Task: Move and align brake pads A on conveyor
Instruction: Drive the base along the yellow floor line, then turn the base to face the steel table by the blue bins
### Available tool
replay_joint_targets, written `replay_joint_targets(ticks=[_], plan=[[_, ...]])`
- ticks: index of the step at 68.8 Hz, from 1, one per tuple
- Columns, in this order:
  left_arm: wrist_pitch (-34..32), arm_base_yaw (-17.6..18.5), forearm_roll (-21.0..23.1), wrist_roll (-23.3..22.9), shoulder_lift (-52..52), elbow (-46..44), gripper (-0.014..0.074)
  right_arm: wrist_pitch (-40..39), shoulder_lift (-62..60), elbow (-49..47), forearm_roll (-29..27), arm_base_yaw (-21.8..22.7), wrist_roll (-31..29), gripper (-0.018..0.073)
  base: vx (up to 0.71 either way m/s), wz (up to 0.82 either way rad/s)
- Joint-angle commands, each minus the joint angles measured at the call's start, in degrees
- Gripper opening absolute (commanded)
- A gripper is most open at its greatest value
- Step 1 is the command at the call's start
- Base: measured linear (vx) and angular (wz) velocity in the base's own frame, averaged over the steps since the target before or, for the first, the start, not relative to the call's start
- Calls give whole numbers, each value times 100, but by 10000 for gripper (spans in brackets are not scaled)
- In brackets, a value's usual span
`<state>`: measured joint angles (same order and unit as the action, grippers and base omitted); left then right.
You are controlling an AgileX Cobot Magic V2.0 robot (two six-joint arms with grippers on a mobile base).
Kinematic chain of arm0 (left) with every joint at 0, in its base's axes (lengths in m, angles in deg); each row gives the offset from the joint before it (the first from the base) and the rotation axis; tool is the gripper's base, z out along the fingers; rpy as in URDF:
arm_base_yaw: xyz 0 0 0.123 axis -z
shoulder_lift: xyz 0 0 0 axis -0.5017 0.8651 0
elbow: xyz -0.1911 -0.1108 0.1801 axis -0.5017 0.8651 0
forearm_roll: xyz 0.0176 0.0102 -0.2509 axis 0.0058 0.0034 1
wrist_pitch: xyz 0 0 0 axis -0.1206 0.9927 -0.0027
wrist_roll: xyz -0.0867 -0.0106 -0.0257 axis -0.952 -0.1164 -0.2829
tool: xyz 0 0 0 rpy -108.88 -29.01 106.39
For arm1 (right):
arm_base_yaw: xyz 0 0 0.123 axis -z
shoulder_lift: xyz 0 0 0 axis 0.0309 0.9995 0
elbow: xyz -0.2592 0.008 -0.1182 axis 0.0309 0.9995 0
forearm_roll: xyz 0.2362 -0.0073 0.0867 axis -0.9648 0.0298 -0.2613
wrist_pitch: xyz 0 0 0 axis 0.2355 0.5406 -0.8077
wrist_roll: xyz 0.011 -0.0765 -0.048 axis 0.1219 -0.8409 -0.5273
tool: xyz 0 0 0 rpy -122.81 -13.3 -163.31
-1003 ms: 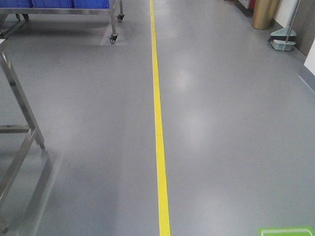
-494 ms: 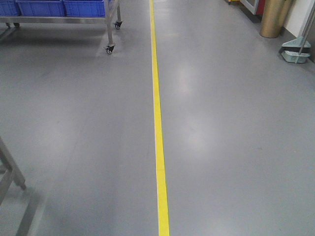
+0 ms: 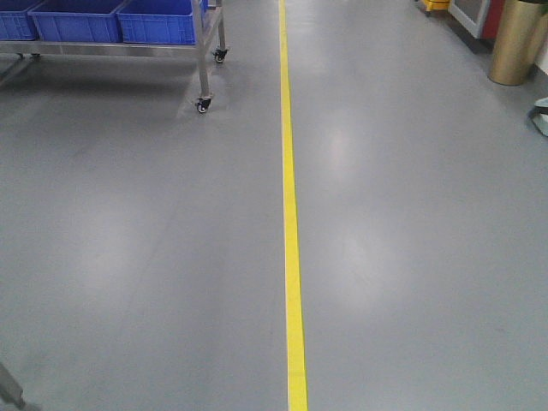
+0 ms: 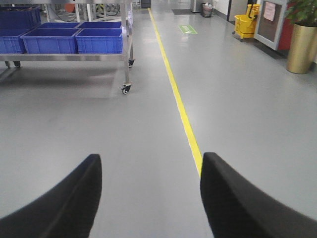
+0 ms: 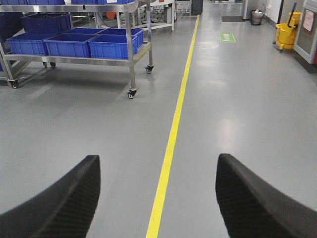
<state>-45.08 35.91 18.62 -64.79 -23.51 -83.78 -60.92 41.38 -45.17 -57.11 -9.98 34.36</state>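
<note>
Black textured fingers (image 4: 59, 208) of the left gripper (image 4: 149, 166) stand wide apart with nothing between them, and the right gripper (image 5: 157, 163) is spread just as wide, holding nothing. Beneath both lies a smooth grey floor (image 3: 128, 257) with soft patches of glare. A yellow line (image 3: 293, 257) runs straight away along it. Farther off, left of the line, a steel cart (image 5: 130, 69) stands on casters, carrying blue bins (image 5: 111, 47). On the right, a gold planter (image 4: 302, 47) and a yellow mop bucket (image 4: 246, 25) sit by the wall. A green floor mark (image 5: 227, 37) lies farther still. Where the brake pads and conveyor are cannot be told from these views.
</note>
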Motion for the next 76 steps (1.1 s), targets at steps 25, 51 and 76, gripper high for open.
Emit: replay_joint_targets(ticks=[25, 51, 76], plan=[[-397, 4, 21, -6, 75, -137, 430, -399, 67, -137, 32, 13, -55, 473, 55, 20], [-397, 4, 21, -6, 75, -137, 430, -399, 67, -137, 32, 13, -55, 473, 45, 67], [-397, 4, 21, -6, 75, -137, 430, -399, 67, -137, 32, 13, -55, 473, 35, 103]])
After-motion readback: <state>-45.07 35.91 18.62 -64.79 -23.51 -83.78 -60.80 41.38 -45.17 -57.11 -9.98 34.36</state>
